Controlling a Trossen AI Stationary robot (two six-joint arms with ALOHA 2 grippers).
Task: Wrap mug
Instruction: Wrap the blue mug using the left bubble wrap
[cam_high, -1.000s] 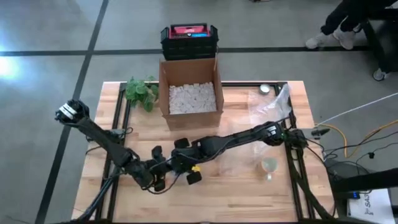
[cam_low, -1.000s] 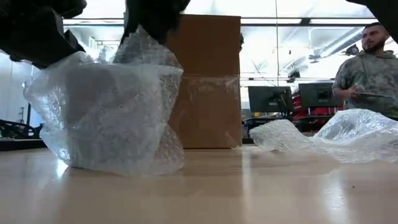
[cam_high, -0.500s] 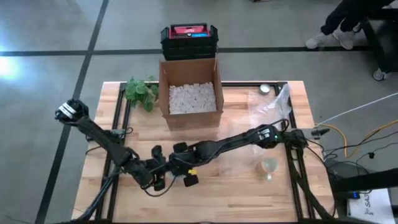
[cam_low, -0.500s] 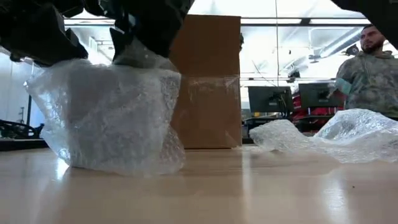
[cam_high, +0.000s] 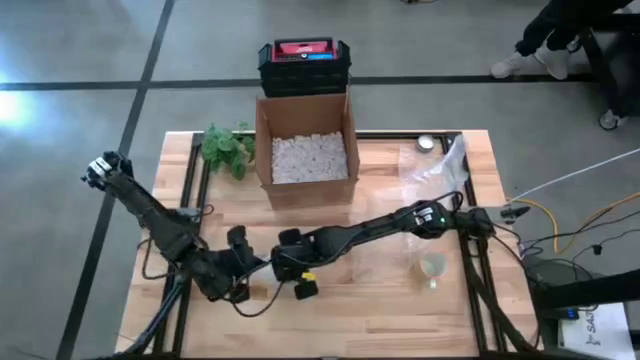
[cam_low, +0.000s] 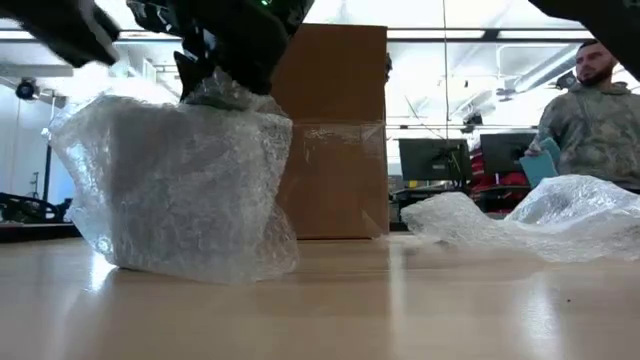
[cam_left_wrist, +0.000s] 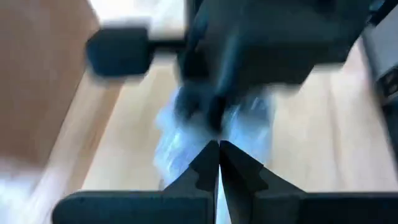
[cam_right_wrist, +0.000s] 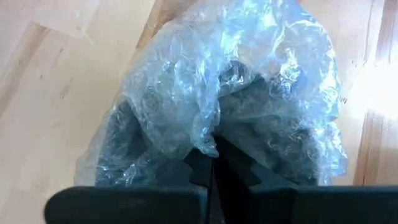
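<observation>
The mug (cam_right_wrist: 264, 121) shows only as a dark shape inside a bundle of clear bubble wrap (cam_low: 180, 190), which stands by its base on the table near the front left (cam_high: 263, 270). My right gripper (cam_low: 225, 85) is over the bundle, shut on the wrap gathered at its top. My left gripper (cam_high: 246, 270) is just left of the bundle, raised above its left shoulder in the low view (cam_low: 75, 25). Its fingers (cam_left_wrist: 219, 152) are shut with nothing between them, and the wrap lies beyond their tips. My right gripper pinches the gathered bubble wrap at the bundle's top (cam_right_wrist: 211, 134) between its two fingers, in several crumpled layers. The fingers come from above and from the table's right, slanting down. The bundle stands upright under them with its base on the table.
An open cardboard box of packing peanuts (cam_high: 308, 155) stands at the far middle, with a dark crate (cam_high: 303, 62) behind it and a green plant (cam_high: 225, 148) to its left. A loose bubble-wrap sheet (cam_high: 435, 178) and a small cup (cam_high: 432, 265) lie at the right. A person (cam_low: 600, 110) stands beyond the table.
My left gripper has let go of the bundle's left top and drawn back toward the table's left edge. My right gripper has come down a little with the gathered wrap, so the raised peak now lies lower on the bundle. The bundle has stayed in place.
</observation>
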